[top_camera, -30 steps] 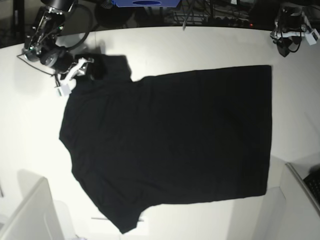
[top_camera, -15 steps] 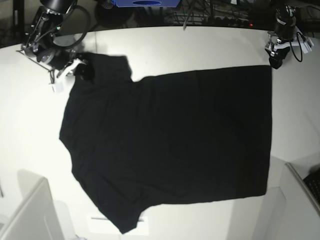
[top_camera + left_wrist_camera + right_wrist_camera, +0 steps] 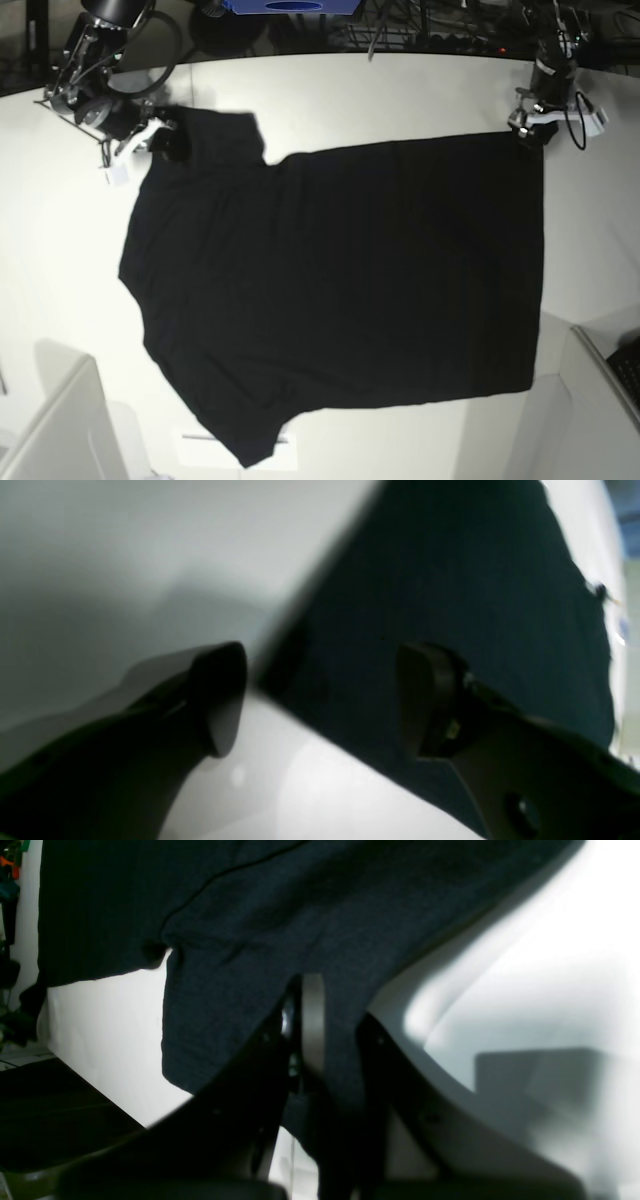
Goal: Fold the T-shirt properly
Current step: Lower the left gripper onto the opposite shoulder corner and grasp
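Observation:
The black T-shirt (image 3: 340, 270) lies spread flat on the white table (image 3: 400, 90), plain side up; no print shows. My right gripper (image 3: 160, 138) is at the far-left sleeve. In the right wrist view it (image 3: 340, 1010) is shut on a fold of the sleeve cloth (image 3: 250, 915). My left gripper (image 3: 528, 128) is at the shirt's far-right hem corner. In the left wrist view it (image 3: 320, 695) is open, with one finger (image 3: 220, 695) over bare table and the other over the cloth (image 3: 450, 580); the corner lies between them.
A white bin corner (image 3: 60, 430) stands at the front left and another (image 3: 600, 400) at the front right. A white slip (image 3: 230, 437) peeks out by the near sleeve. Dark clutter and a blue box (image 3: 290, 5) lie beyond the table's back edge.
My left arm has come in from the far right edge to the shirt's hem corner. My right gripper shifted slightly and closed at the sleeve, then stayed.

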### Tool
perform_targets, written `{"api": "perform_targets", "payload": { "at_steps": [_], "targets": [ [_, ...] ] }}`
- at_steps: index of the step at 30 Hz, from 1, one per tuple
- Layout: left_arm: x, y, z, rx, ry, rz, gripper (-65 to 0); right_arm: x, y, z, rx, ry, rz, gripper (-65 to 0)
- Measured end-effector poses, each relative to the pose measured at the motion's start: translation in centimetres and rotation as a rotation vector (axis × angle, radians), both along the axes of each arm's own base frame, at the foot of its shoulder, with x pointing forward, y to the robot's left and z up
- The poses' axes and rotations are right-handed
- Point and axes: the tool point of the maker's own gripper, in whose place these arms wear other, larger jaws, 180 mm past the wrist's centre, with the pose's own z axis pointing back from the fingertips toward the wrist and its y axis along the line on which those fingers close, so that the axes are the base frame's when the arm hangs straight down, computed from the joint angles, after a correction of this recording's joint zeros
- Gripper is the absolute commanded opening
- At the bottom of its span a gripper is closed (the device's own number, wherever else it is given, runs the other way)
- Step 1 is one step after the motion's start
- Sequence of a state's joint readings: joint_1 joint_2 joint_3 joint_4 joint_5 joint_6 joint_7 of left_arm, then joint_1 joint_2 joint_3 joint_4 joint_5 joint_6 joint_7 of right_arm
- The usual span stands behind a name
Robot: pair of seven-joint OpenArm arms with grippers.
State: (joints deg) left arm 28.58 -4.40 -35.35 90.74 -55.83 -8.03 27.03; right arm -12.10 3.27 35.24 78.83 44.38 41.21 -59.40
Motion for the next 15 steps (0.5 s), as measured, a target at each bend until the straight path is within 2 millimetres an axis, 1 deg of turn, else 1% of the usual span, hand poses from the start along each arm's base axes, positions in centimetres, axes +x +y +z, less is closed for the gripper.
{"api": "perform_targets", "payload": {
  "at_steps": [2,8,9,10,12,13,15],
  "targets": [
    [0.6,-0.4,0.0,-0.009,-0.008,-0.006,-20.2,0.0,0.0,0.0,0.001,0.0,0.0,-65.0],
    [1.3,-0.2,-0.7,-0.04,-0.042,0.017,-20.4,0.0,0.0,0.0,0.0,0.0,0.0,-65.0],
    [1.4,-0.3,-0.8,-0.039,-0.044,0.013,-20.7,0.0,0.0,0.0,-0.001,0.0,0.001,-65.0],
    [1.5,-0.4,-0.8,-0.04,-0.047,0.008,-22.7,0.0,-0.1,0.0,-0.004,0.001,0.006,-65.0],
    [1.5,-0.6,-1.1,-0.043,-0.04,0.004,-31.9,0.0,-0.1,0.0,-0.004,0.0,0.006,-65.0],
    [1.4,-0.8,-1.2,-0.048,-0.034,0.003,-38.3,0.0,-0.1,0.0,-0.004,0.001,0.006,-65.0],
    [1.1,-1.2,-1.7,-0.06,-0.012,-0.006,-54.5,0.0,-0.1,0.0,-0.005,0.001,0.005,-65.0]
  ]
}}
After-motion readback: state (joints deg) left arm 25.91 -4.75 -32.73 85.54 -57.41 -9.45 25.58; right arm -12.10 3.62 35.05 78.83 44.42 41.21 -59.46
